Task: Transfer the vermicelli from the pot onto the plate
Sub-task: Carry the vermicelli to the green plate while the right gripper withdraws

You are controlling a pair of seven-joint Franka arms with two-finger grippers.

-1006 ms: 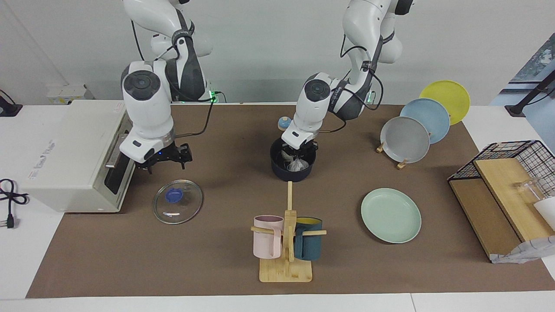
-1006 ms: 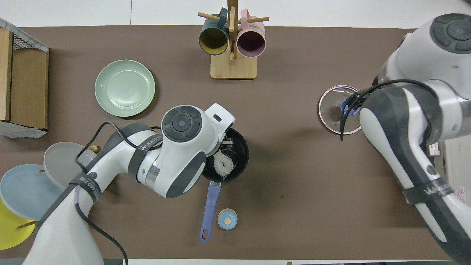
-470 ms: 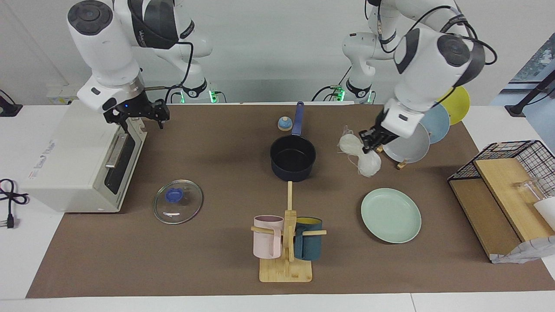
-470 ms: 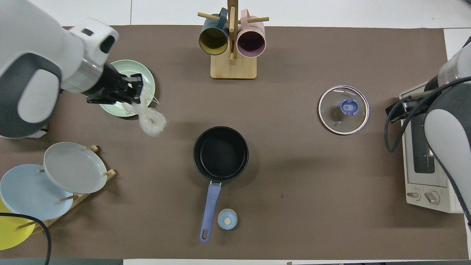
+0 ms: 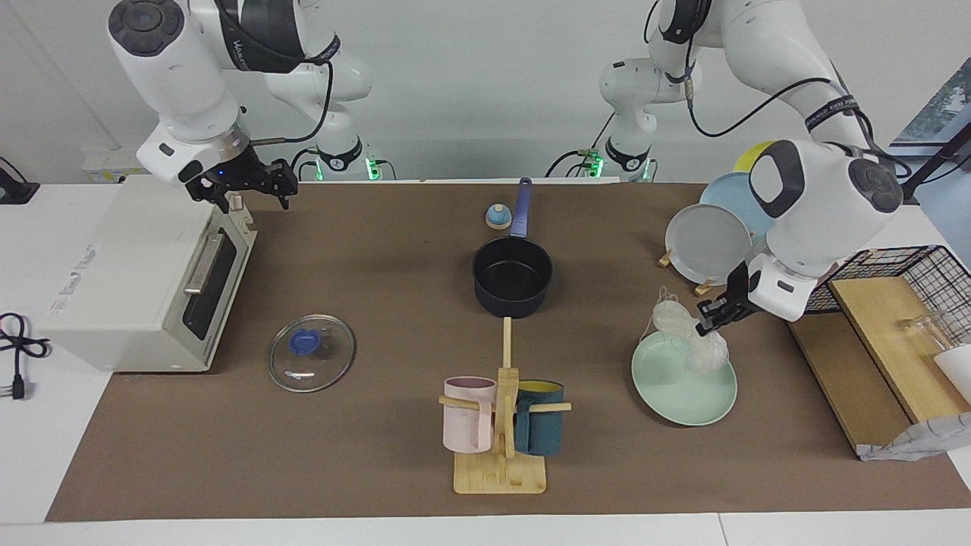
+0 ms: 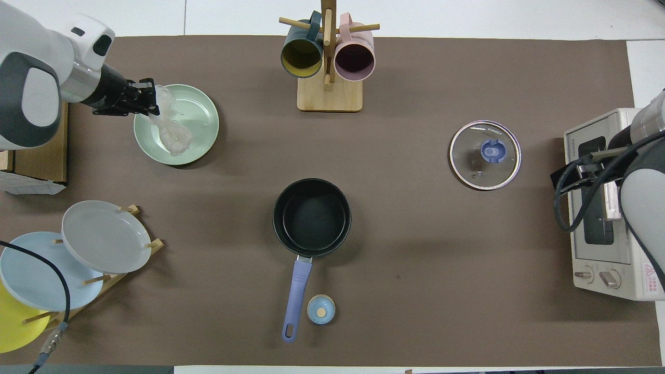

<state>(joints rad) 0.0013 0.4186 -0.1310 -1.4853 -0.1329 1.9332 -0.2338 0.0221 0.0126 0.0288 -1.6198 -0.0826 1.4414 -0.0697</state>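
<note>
My left gripper (image 5: 709,320) is shut on the vermicelli (image 5: 696,343), a whitish bundle in clear plastic. The bundle hangs from the gripper low over the pale mint-green plate (image 5: 675,390); I cannot tell whether its lower end touches the plate. In the overhead view the left gripper (image 6: 148,99) holds the vermicelli (image 6: 174,132) over the plate (image 6: 200,117). The dark navy pot (image 5: 512,277) stands mid-table with nothing in it, its blue handle pointing toward the robots; it also shows in the overhead view (image 6: 311,215). My right gripper (image 5: 244,188) is open and empty over the toaster oven's top edge.
A glass lid (image 5: 311,353) lies beside the white toaster oven (image 5: 129,265). A wooden mug rack (image 5: 501,425) holds a pink and a teal mug. A rack with grey, blue and yellow plates (image 5: 709,243) and a wire basket (image 5: 903,280) stand near the plate.
The left gripper lifted the vermicelli out of the pot, carried it toward the left arm's end and brought it over the mint plate. The right gripper rose from the lid to the oven.
</note>
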